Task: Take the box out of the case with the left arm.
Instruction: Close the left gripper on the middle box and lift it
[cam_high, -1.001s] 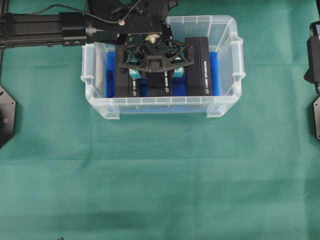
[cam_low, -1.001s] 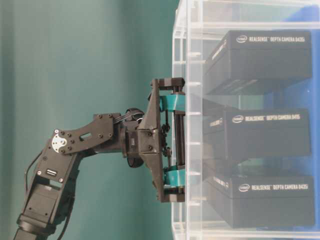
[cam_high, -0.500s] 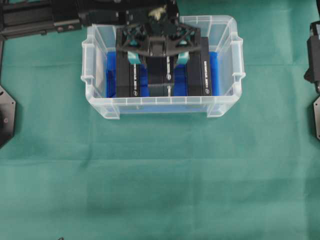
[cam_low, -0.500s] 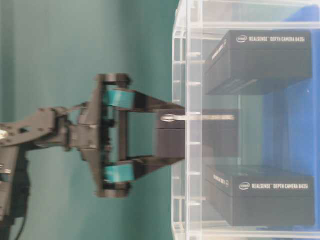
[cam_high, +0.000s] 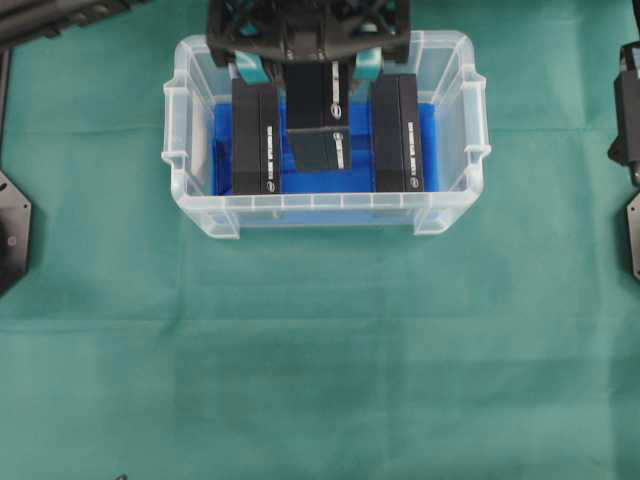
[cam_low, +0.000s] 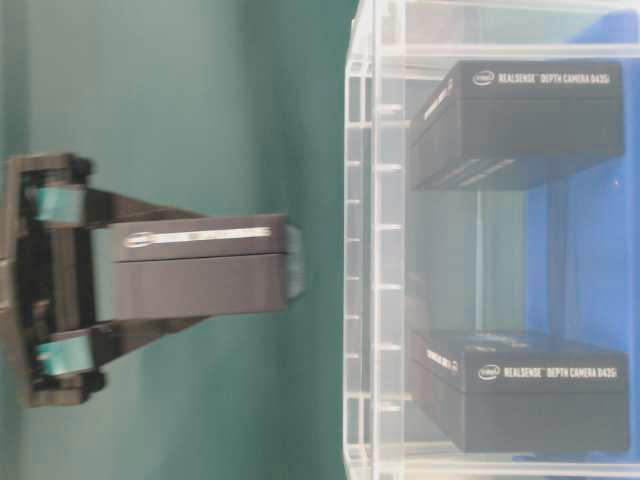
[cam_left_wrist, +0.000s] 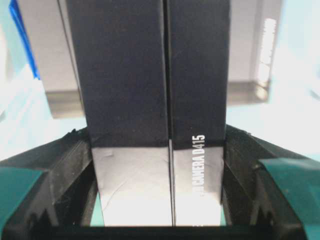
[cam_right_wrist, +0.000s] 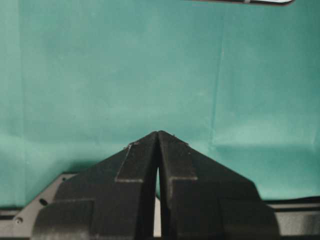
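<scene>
The left gripper (cam_low: 110, 290) is clamped on the box (cam_low: 200, 265), its fingers (cam_left_wrist: 60, 165) pressed against the 2 long sides. In the table-level view the box is clear of the case (cam_low: 370, 250), fully outside the clear wall, with open green between them. From overhead the gripper (cam_high: 310, 62) sits at the case's (cam_high: 190, 200) far rim, and the box (cam_high: 318, 115) hangs above the middle slot, where bare blue floor shows beneath it. The wrist view is filled by the box (cam_left_wrist: 150, 75), black, with "CAMERA D415" printed in white near the right finger.

2 more boxes sit in the case. The left box (cam_high: 255, 138) stands a little in from the left side and the right box (cam_high: 398, 133) a little in from the right, both upright on the blue lining, with the gap between them. In the table-level view they show as the upper (cam_low: 520, 120) and lower (cam_low: 520, 395) boxes, each marked "REALSENSE DEPTH CAMERA".

Over on the right, the right gripper (cam_right_wrist: 158, 150) has its jaws pressed together on nothing, above the green cloth (cam_right_wrist: 125, 75). The right arm (cam_high: 628, 130) sits at the right edge, well apart from the case.
</scene>
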